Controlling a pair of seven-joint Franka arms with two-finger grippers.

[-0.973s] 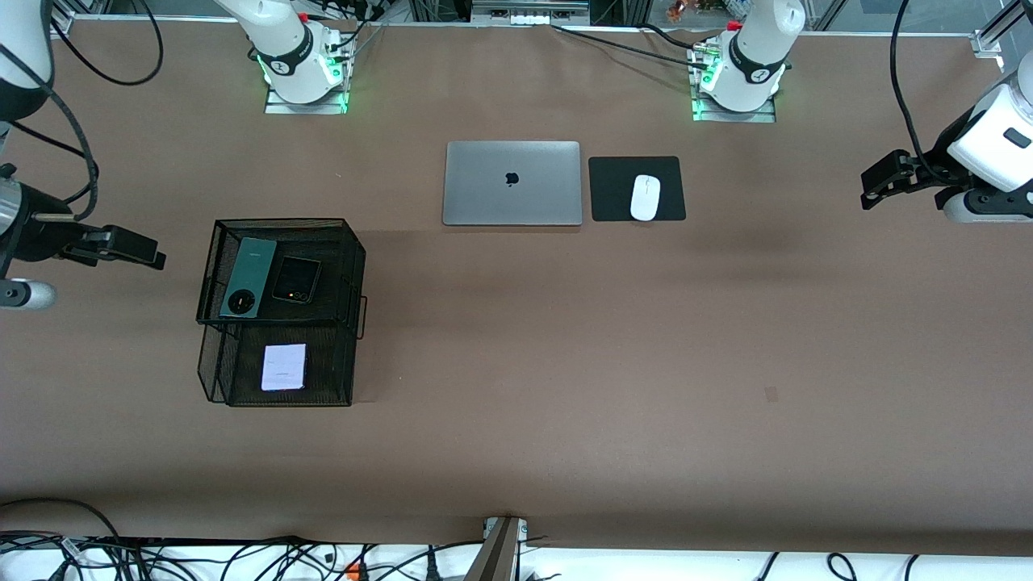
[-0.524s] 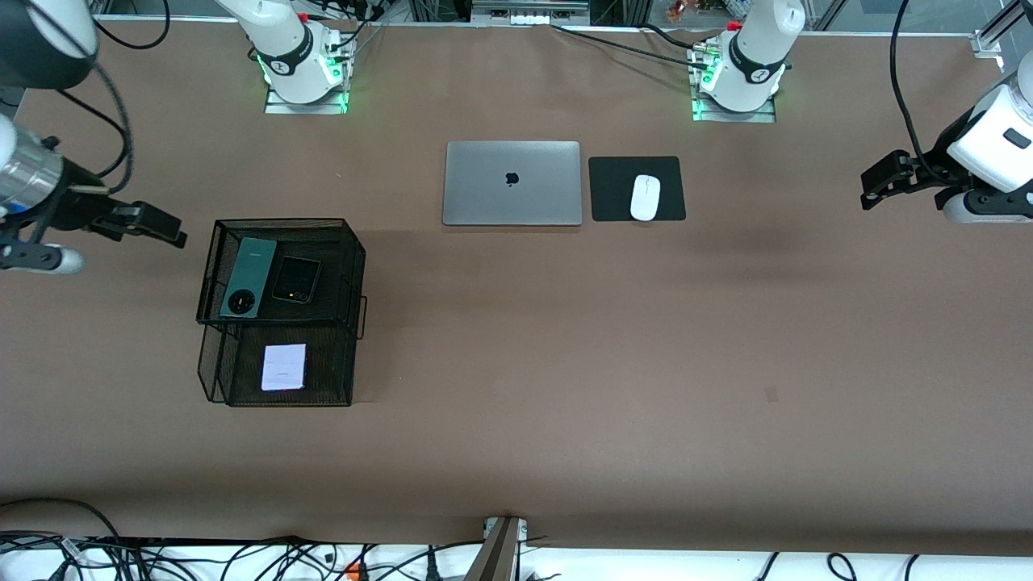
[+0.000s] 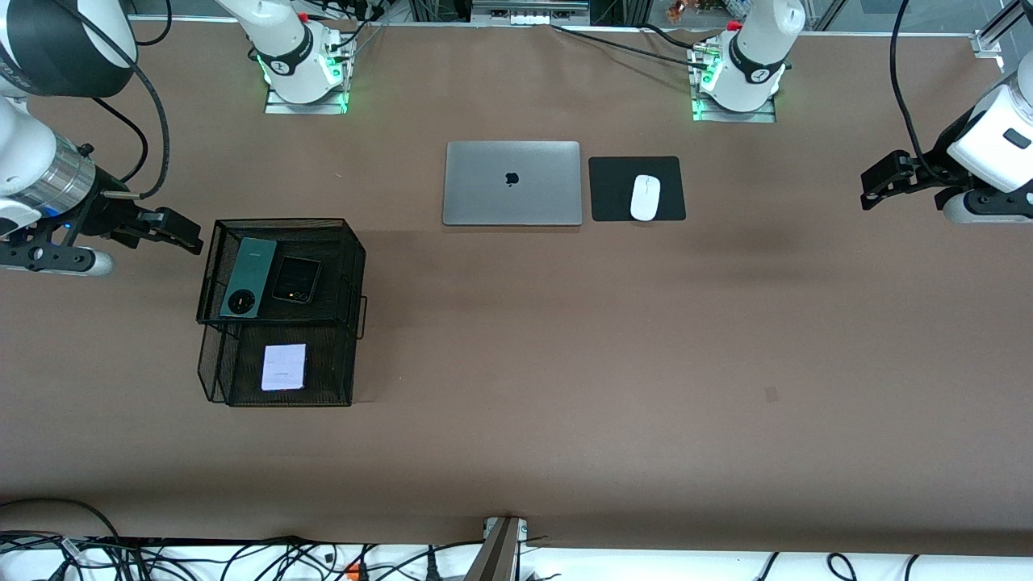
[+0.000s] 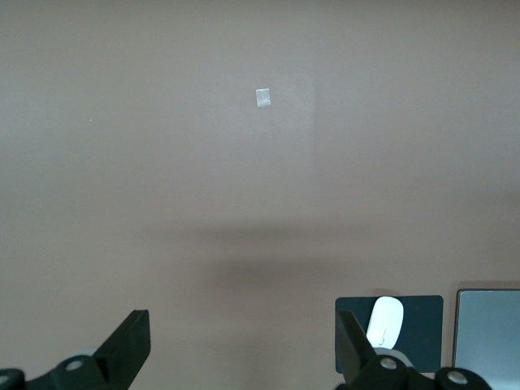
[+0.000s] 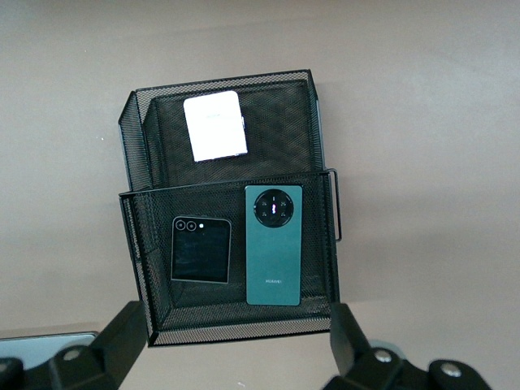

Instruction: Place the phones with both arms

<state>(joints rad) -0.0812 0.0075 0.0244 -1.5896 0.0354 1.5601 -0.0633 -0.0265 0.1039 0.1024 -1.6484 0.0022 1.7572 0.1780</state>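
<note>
A black two-tier mesh rack [image 3: 352, 274] [image 5: 135, 244] stands toward the right arm's end of the table. On its upper tray lie a long dark-green phone [image 3: 248, 277] [image 5: 275, 244] and a squarish black phone [image 3: 295, 279] [image 5: 200, 249], side by side. A pale lilac-white phone [image 3: 284, 366] [image 5: 214, 125] lies in the lower tray, nearer the front camera. My right gripper [image 3: 173, 230] [image 5: 237, 321] hangs open and empty over the table just beside the rack's upper tray. My left gripper [image 3: 876, 181] [image 4: 242, 325] waits open and empty over the brown table [image 3: 565, 339] at the left arm's end.
A closed silver laptop [image 3: 512, 183] [image 4: 487, 333] lies at mid-table near the bases. Beside it, toward the left arm's end, a white mouse [image 3: 645, 197] [image 4: 385, 320] sits on a black pad [image 3: 613, 190] [image 4: 422, 325]. Cables run along the table's edge nearest the front camera.
My right arm has swung in toward the rack, bringing its open gripper close to the upper tray's edge. The left arm and the phones have not moved.
</note>
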